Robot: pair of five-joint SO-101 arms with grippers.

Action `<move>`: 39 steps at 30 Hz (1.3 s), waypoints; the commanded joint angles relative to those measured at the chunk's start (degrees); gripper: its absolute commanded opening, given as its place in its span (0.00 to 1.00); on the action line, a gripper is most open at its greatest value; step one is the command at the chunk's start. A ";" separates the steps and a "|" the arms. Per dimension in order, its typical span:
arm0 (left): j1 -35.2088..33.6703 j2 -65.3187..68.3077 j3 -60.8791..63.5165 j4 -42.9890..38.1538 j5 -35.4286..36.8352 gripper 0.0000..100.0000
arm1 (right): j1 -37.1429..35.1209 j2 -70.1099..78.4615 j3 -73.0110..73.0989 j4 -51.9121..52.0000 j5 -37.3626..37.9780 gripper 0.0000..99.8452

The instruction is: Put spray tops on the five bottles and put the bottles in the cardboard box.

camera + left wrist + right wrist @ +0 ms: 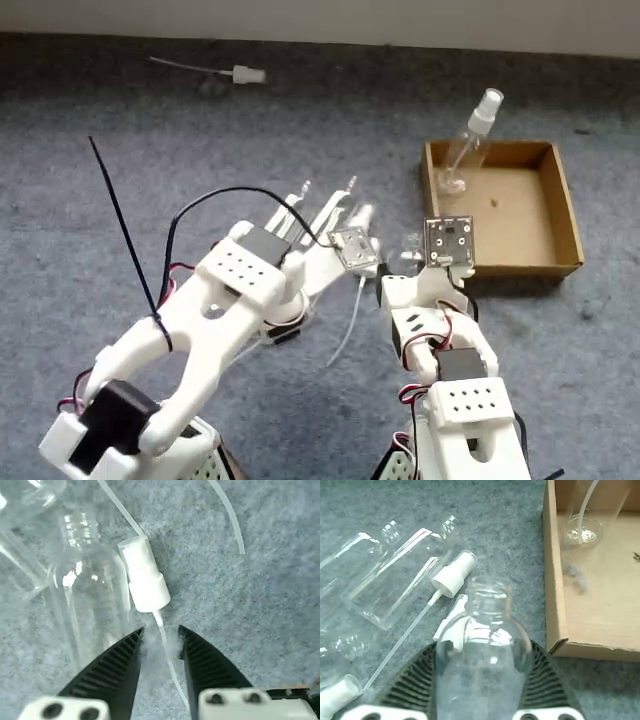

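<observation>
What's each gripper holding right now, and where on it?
The right gripper holds an uncapped clear bottle by its body, neck pointing outward. The left gripper holds nothing: its jaws stand open astride the dip tube of a spray top.

High view looks down; close wrist views share one spray top.
</observation>
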 commanded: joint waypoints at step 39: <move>0.66 22.37 -12.26 -12.22 2.11 0.08 | 0.84 -1.27 -0.04 -1.63 0.00 0.04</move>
